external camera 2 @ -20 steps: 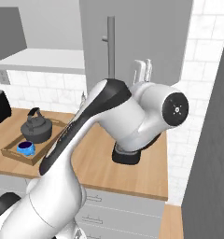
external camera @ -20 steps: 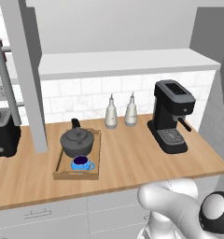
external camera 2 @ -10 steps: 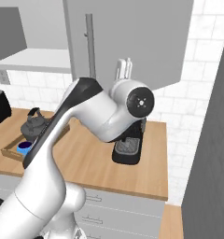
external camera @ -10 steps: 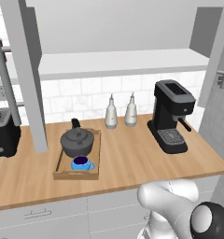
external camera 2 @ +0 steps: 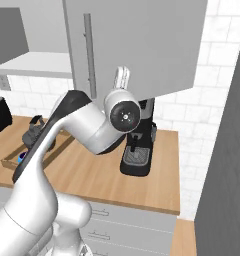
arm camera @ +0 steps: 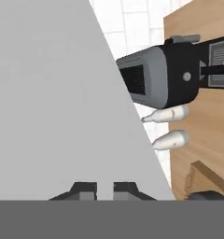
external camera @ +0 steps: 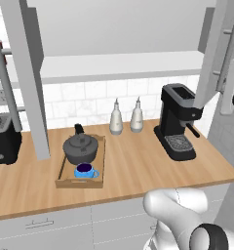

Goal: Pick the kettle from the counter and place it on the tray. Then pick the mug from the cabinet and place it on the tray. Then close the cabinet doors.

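Coffee machine [external camera: 178,122], tall and black, stands on the counter [external camera: 133,166] right of centre; I list two pale bottles [external camera: 126,116] just beside it against the white tiled wall. A black toaster [external camera: 4,139] sits at the counter's far left. No lettering is readable to me on any item.

Tray [external camera: 65,178], light wood, lies on the counter left of centre. The kettle [external camera: 80,148] rests on its rear half; the mug [external camera: 85,170], bright blue, sits in front of the kettle on the same tray, just beside it.

Cabinet [external camera: 119,29], grey, hangs above the counter with a pale shelf [external camera: 119,66] inside. The left door [external camera: 25,78] stands open, edge-on to me. The right door [external camera 2: 137,45] is partly swung, its bar handle [external camera 2: 89,55] vertical.

Gripper [arm camera: 104,190]: in the hand view its two dark tips stand a narrow gap apart, close against the flat grey door panel; nothing lies between them. It is parted.

Pale grey drawer fronts [external camera: 41,227] run below the worktop.
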Available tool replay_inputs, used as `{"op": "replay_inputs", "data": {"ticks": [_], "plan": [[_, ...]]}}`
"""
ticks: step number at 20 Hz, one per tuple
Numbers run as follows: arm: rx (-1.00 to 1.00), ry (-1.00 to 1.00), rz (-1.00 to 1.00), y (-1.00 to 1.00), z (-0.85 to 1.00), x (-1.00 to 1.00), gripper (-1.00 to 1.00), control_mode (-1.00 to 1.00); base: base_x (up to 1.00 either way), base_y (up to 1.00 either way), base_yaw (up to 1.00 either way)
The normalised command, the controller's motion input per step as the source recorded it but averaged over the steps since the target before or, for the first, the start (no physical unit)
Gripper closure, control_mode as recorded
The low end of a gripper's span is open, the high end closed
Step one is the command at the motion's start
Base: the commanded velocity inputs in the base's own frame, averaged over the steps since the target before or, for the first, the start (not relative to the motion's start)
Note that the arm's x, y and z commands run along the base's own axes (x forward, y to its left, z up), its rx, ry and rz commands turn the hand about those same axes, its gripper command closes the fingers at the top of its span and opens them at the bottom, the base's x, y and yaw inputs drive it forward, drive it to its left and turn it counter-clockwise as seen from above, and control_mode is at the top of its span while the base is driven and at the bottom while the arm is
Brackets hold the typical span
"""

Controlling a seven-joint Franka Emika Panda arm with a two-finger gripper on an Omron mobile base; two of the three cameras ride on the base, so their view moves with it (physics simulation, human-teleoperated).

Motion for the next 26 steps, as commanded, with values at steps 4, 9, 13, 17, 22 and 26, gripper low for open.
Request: {"op": "replay_inputs", "data": {"ticks": [4, 9, 13, 17, 22, 26], "plan": [[0.06, 0.0, -0.01, 0.06, 0.06, 0.23, 1.0, -1.0, 0.0, 0.0, 0.0], [0.04, 0.0, 0.0, 0.0, 0.25, 0.29, 1.0, -1.0, 0.0, 0.0, 0.0], [0.05, -0.12, 0.0, 0.16, 0.01, 0.5, 1.0, -1.0, 0.0, 0.0, 0.0], [0.04, -0.09, 0.0, 0.31, 0.0, 0.67, 1.0, -1.0, 0.0, 0.0, 0.0], [0.02, -0.01, 0.0, 0.28, 0.0, 0.7, 1.0, -1.0, 0.0, 0.0, 0.0], [0.0, 0.0, -0.06, 0.23, 0.09, 0.66, 1.0, -1.0, 0.0, 0.0, 0.0]]}}
